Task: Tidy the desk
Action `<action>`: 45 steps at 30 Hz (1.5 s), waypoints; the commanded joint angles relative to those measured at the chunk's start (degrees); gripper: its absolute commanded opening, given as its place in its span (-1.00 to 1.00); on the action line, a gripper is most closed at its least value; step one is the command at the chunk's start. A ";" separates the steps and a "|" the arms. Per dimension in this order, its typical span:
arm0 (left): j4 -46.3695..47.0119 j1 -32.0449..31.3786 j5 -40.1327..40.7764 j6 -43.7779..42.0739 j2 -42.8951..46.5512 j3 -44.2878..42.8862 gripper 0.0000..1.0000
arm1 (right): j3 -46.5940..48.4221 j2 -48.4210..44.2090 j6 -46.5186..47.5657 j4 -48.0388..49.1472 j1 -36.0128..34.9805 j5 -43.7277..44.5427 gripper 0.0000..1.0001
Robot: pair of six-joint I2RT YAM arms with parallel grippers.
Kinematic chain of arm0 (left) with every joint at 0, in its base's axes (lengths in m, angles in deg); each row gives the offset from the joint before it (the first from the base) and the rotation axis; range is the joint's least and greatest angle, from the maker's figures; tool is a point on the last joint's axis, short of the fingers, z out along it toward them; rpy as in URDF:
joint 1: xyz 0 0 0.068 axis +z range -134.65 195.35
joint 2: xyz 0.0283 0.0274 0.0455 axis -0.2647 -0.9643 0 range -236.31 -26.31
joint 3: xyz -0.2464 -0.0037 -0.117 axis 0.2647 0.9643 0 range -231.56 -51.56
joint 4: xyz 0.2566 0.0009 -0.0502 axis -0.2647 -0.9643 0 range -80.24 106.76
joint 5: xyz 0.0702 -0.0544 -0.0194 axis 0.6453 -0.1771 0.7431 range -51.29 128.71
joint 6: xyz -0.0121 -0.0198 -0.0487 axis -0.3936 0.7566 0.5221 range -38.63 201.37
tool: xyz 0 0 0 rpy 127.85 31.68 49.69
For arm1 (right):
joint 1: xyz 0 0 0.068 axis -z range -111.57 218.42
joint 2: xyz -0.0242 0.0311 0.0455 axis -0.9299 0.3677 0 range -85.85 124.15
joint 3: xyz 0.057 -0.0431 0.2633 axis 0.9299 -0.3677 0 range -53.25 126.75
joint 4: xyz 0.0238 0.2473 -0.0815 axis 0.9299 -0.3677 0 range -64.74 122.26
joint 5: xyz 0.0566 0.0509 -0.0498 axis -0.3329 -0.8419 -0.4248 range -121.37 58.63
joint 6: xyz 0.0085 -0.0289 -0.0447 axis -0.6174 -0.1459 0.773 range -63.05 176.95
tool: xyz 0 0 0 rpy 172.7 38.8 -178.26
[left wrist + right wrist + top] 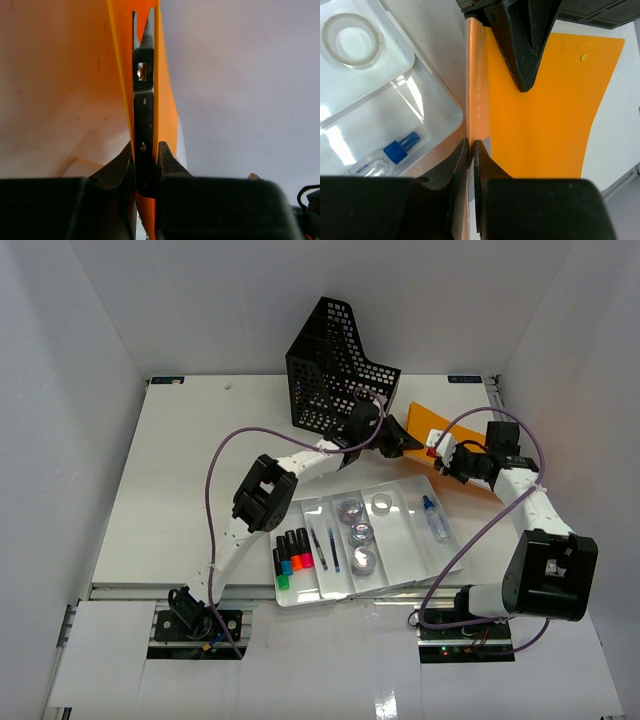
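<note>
Both grippers clamp one orange folder (545, 100), far right of desk (180, 470).
Folder edge sits between the fingers: left gripper (404, 437) and right gripper (437, 452) each closed on it.

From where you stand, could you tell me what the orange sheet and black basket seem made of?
The orange sheet: probably thin plastic, smooth, semi-matte; it curves without creasing. The black basket: likely coated metal or hard plastic; stiff walls with regular perforations.

Much of orange folder (432, 420) perhaps hidden behind right tool
</note>
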 commanded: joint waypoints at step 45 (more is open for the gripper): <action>-1.97 -0.37 4.21 1.52 25.82 4.15 -1.00 | -17.50 -17.07 -17.51 47.31 -31.85 65.84 -0.79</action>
